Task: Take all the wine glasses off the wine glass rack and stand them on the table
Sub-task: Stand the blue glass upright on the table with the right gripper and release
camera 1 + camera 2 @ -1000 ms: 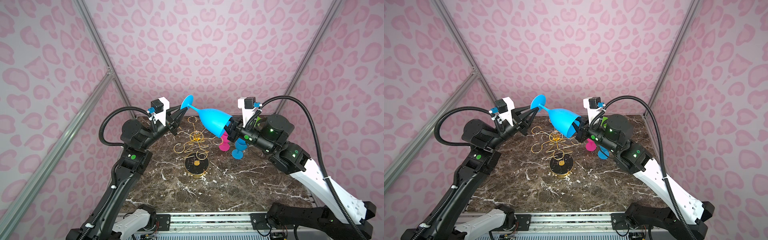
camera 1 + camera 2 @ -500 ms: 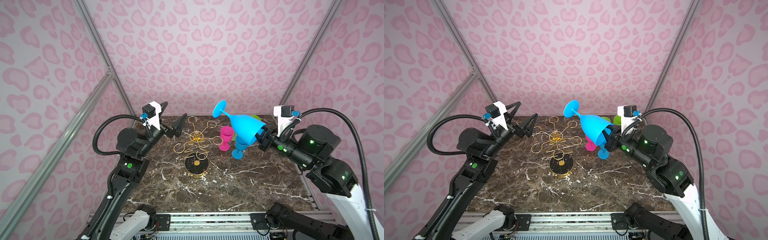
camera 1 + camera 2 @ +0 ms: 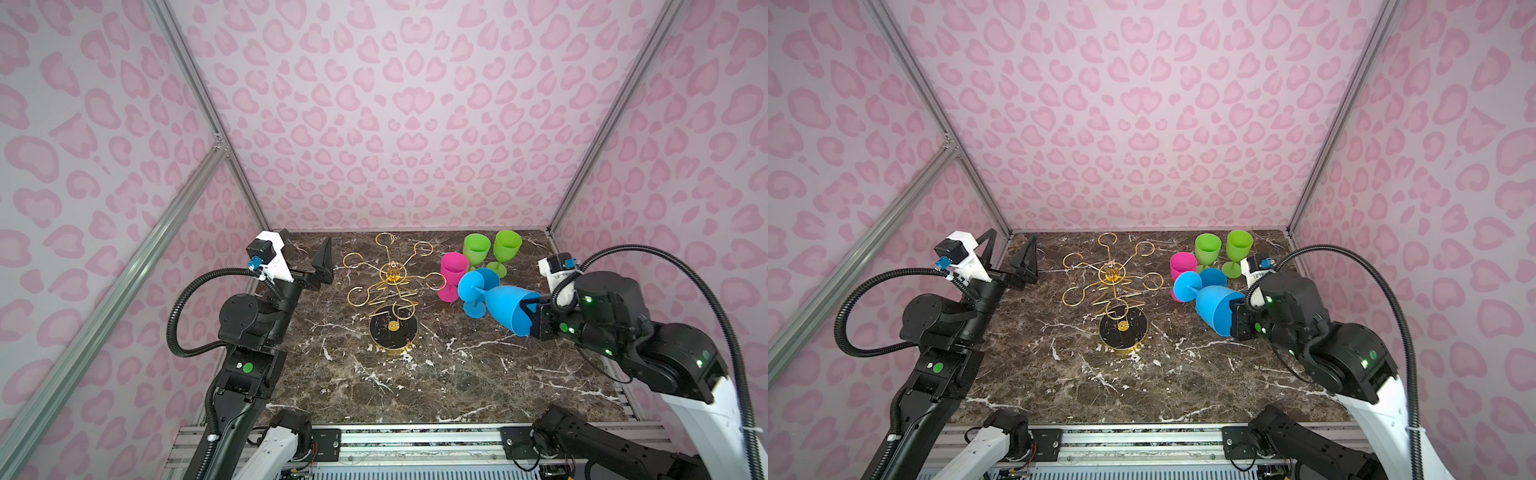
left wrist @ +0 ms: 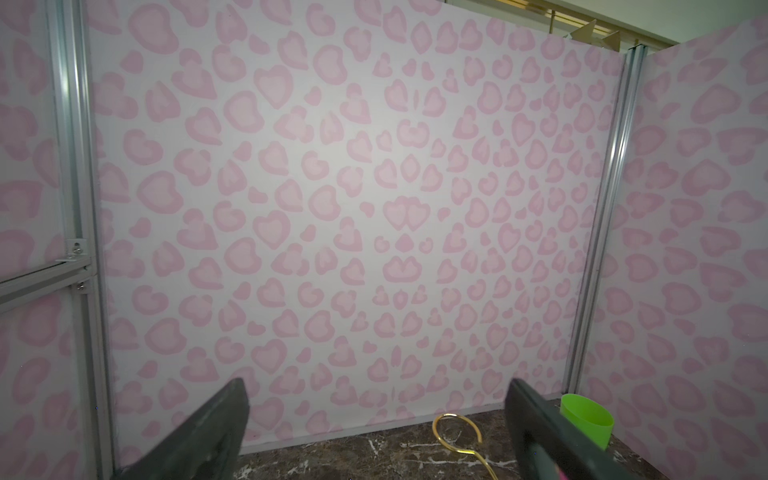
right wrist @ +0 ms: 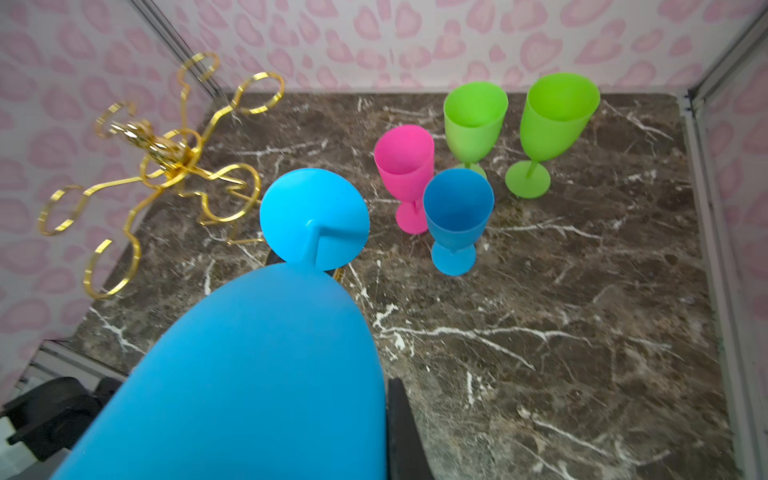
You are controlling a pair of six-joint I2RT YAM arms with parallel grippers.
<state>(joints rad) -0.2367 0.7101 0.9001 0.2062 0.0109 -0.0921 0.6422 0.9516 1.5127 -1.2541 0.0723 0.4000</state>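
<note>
**Top views.**
- Wine glass (image 3: 505, 309): blue, off the wine glass rack (image 3: 392, 286) and carried tilted over the bench (image 3: 415, 386), foot towards the rack.
- Right pincer (image 3: 532, 316): clamped on the bowl wall at the rim.
- Left pincer (image 3: 1007, 249): spread wide, holding nothing, on the rack's far side from the glass.
- Risk: the foot overlaps the standing blue glass (image 3: 484, 291) and sits close to the pink glass (image 3: 453, 276). A sideways swing or a careless descent could topple either, and perhaps the green glasses (image 3: 492, 249) behind them.
- Risk: the grip takes only a thin wall, so the glass could pivot or slip if jolted.
- Unclear: how far the foot stands from the glasses in depth. The standing blue glass is partly covered.

**Left wrist.**
- Both fingers of the left pincer are apart, with wall, a strip of bench and a rack hook between them.
- One rack hook (image 4: 457, 428) and one green rim (image 4: 586, 419) show.
- The carried glass and most of the rack fall outside the frame.

**Right wrist.**
- The bowl (image 5: 270, 374) fills the foreground. One dark finger (image 5: 399, 424) lies against its outside; the other is hidden.
- The foot (image 5: 313, 220) hides the rack's base and lies beside a hook. Moving back that way could snag it.
- The rack's arms are blurred.
</note>
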